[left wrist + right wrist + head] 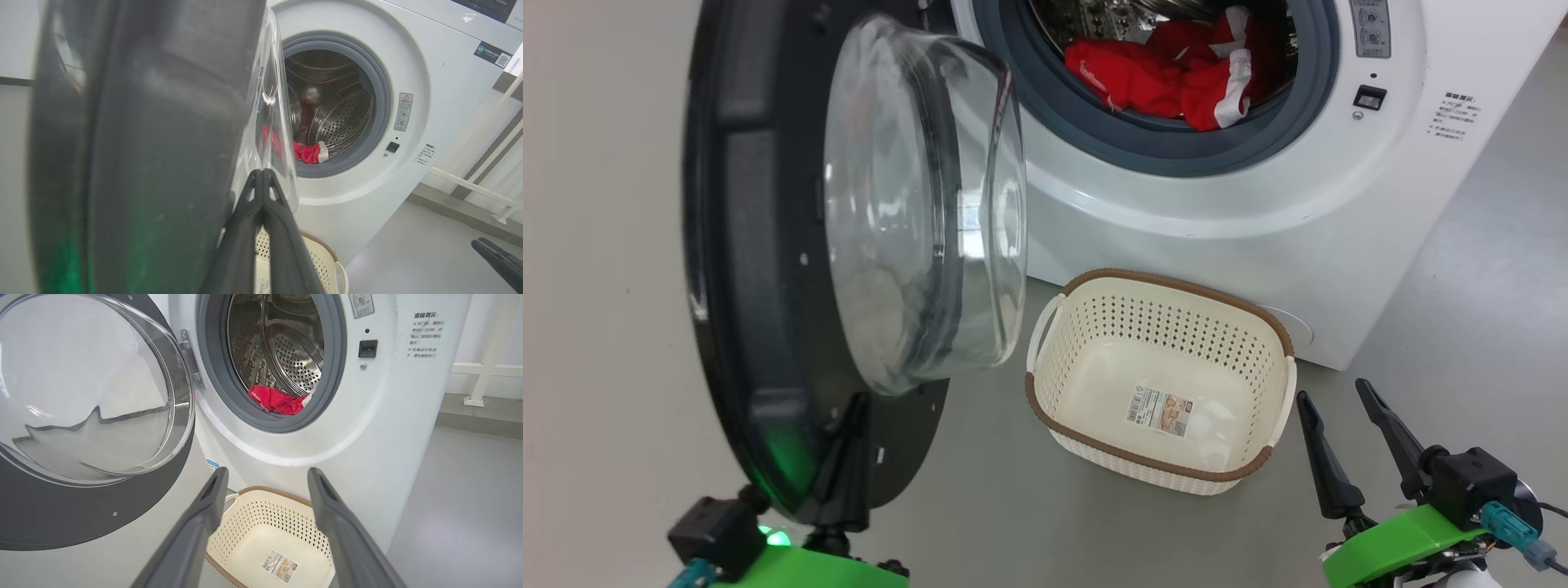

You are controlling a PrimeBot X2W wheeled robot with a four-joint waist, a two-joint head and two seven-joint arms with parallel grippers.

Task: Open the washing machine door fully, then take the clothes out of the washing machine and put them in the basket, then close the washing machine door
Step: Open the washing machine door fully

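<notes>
The washing machine [1258, 204] stands with its door [735, 286] swung out to the left, glass bowl [915, 204] facing right. Red and white clothes [1176, 73] lie at the drum's front lip, also in the left wrist view as clothes [308, 153] and in the right wrist view as clothes [278, 402]. The cream basket [1160, 322] sits on the floor below the opening, holding just its paper label. My left gripper [856, 404] is shut, fingers [261, 196] pressed together against the door's inner face [143, 143] near its lower rim. My right gripper [1333, 390] is open, right of the basket, holding nothing.
Grey floor runs around the basket and to the machine's right. A white railing [486, 371] stands at the far right. The open door takes up the space on the left, close to my left arm. The right gripper's finger [498, 261] shows at the lower right of the left wrist view.
</notes>
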